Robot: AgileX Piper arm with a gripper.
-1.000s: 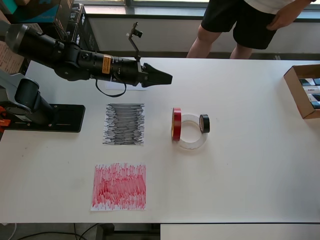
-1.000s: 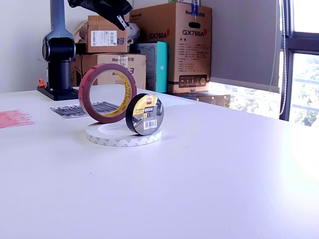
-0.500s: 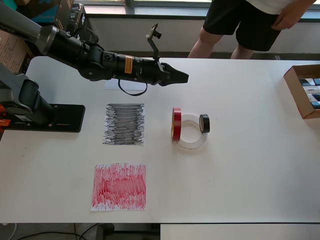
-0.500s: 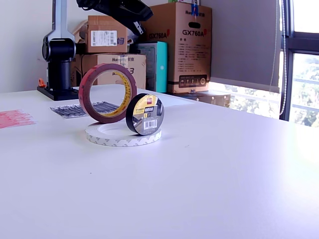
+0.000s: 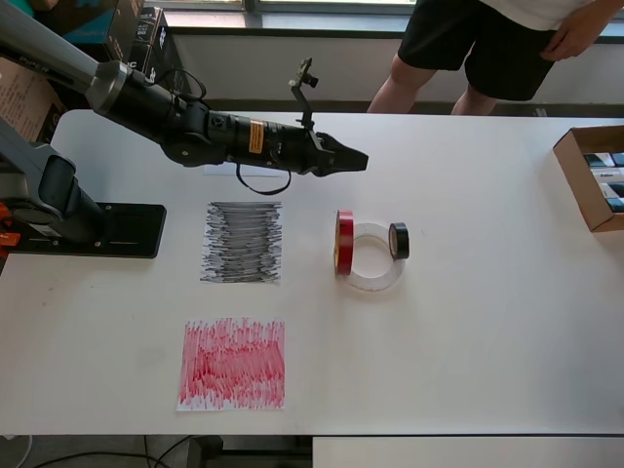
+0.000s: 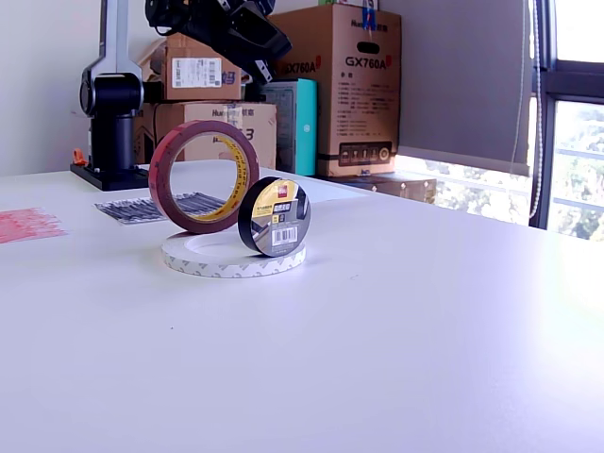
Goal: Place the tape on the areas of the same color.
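A red roll [image 5: 344,242] stands on edge on the left rim of a wide white ring [image 5: 374,280] that lies flat on the white table. A small black roll [image 5: 399,240] stands on edge at the ring's right rim. In the exterior view the red roll [image 6: 203,176], the black roll [image 6: 274,216] and the white ring [image 6: 231,258] show close up. A black scribbled sheet [image 5: 242,242] and a red scribbled sheet [image 5: 233,363] lie to the left. A plain white sheet [image 5: 216,173] is mostly hidden under the arm. My gripper [image 5: 357,159] is shut and empty, up and away beyond the rolls.
The arm's base [image 5: 88,226] sits at the overhead view's left. An open cardboard box [image 5: 591,177] stands at the right edge. A person [image 5: 468,44] stands at the far side. Stacked boxes [image 6: 326,85] fill the exterior view's background.
My gripper has swung to the overhead view's right, from near the white sheet toward the rolls, then dipped a little lower. The rolls and sheets have not moved.
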